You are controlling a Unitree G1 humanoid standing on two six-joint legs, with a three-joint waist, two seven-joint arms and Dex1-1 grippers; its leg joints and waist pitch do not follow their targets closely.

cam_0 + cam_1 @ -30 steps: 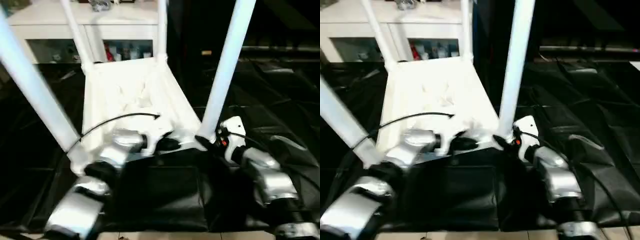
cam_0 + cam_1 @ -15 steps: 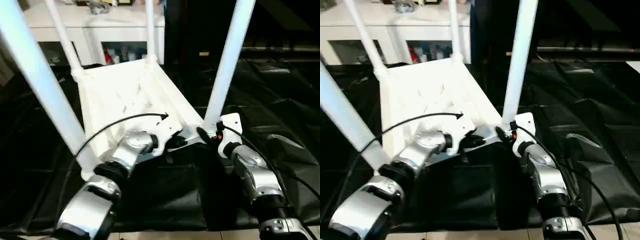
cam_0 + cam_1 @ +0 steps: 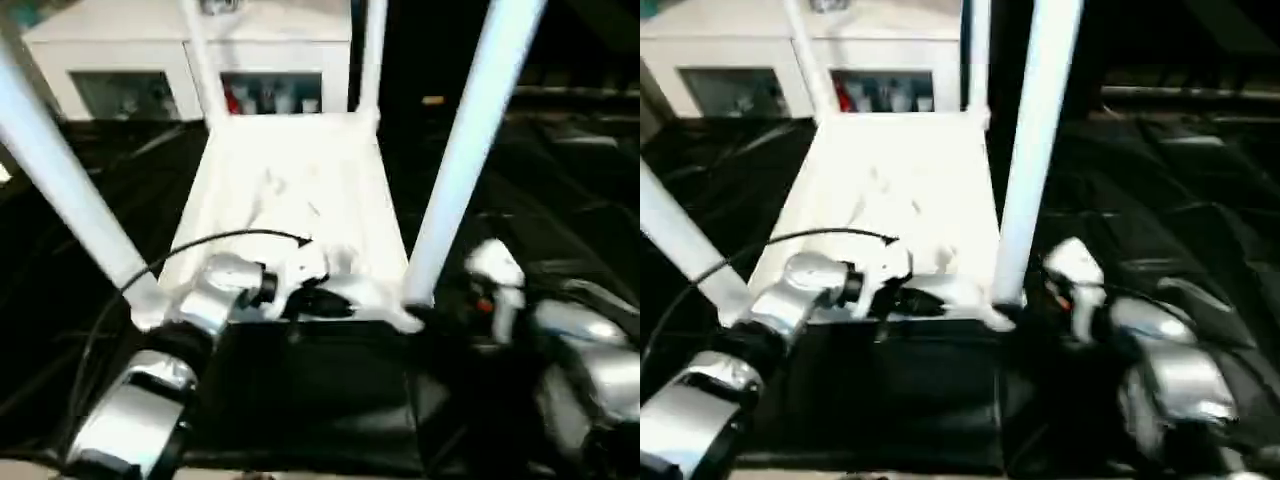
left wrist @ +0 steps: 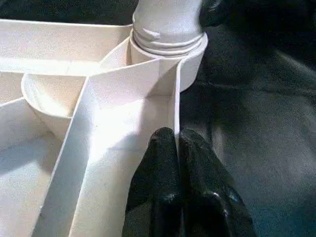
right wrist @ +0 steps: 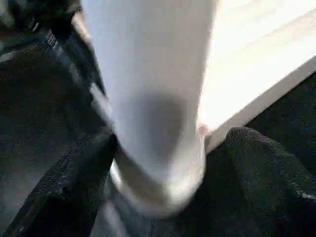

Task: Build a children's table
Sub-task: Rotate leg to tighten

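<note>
Risk: left gripper (image 4: 177, 148) pinches tabletop (image 3: 290, 190) rim; right gripper (image 5: 158, 197), fingers spread around leg (image 3: 455, 160), may unseat it if tilted.

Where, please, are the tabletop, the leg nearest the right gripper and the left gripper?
tabletop (image 3: 290, 190), left eye view, ribbed underside
leg (image 3: 460, 150), left eye view, mid-shaft
left gripper (image 4: 177, 143), left wrist view, fingertips on rim

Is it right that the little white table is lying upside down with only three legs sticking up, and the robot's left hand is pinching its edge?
Not quite: four legs stick up, not three. The left eye view shows two near legs and two far legs rising from the corners of the upside-down tabletop. The rest is right: the left wrist view shows the left hand pinching the tabletop's rim.
</note>
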